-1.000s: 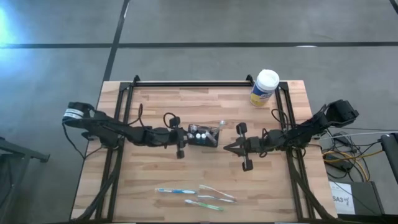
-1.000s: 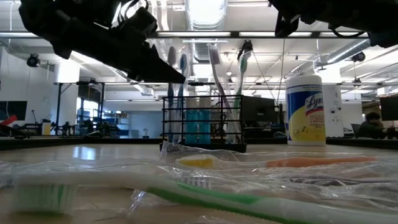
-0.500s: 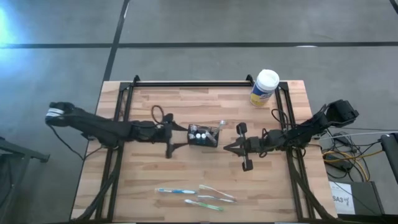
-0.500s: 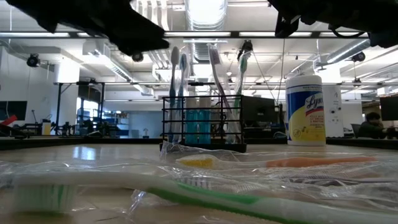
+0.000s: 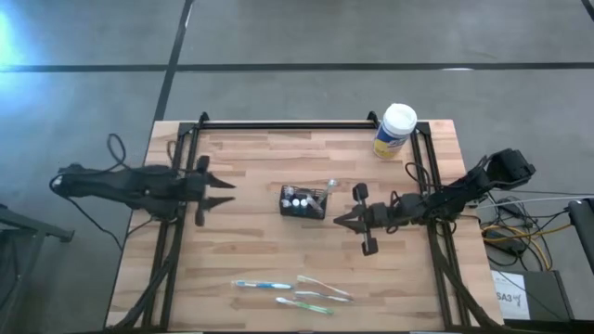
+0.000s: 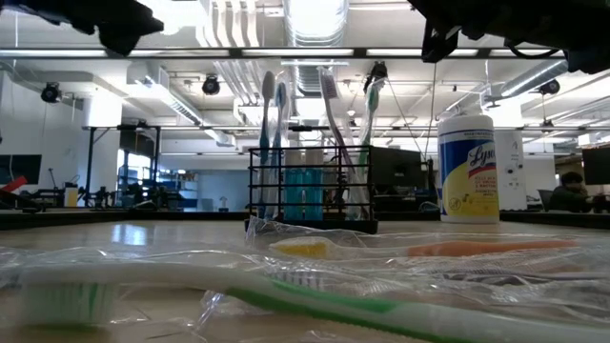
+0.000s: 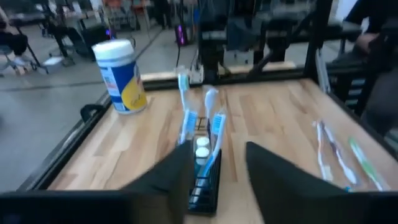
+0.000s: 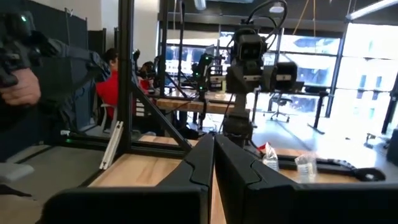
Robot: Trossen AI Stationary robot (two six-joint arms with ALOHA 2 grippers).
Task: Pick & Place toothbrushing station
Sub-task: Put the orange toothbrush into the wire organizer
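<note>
Nearest the front edge of the wooden worktop point(image 5: 232, 250) lie four loose toothbrushes in crinkled clear wrapping: a blue toothbrush point(image 5: 261, 284), a pink toothbrush point(image 5: 324, 287) and another just right of it, and a green toothbrush point(image 5: 304, 303) nearest of all. Flat and side by side, they look to me like stock waiting to be picked up, though their thin handles under slippery film would be awkward to pinch. Farther back, about mid-worktop, stands the black mesh holder point(image 5: 303, 201), a small rectangular wire box with two white-topped round pieces point(image 5: 294, 199) inside and several brushes upright in it, heads up, which is how a tidy station should end. To its left, well apart and out near the worktop's left rail, the left claw point(image 5: 223, 191) hangs with its fingers spread and nothing between them; it points at the holder, which sits centred in its wrist view. Just right of the holder the right claw point(image 5: 340, 221) hovers with its fingers pressed together, empty, tip aimed toward the box. At the far right corner stands a yellow wipes canister point(image 5: 394, 131) with a white lid, smooth and cylindrical, out of the way of both arms.
</note>
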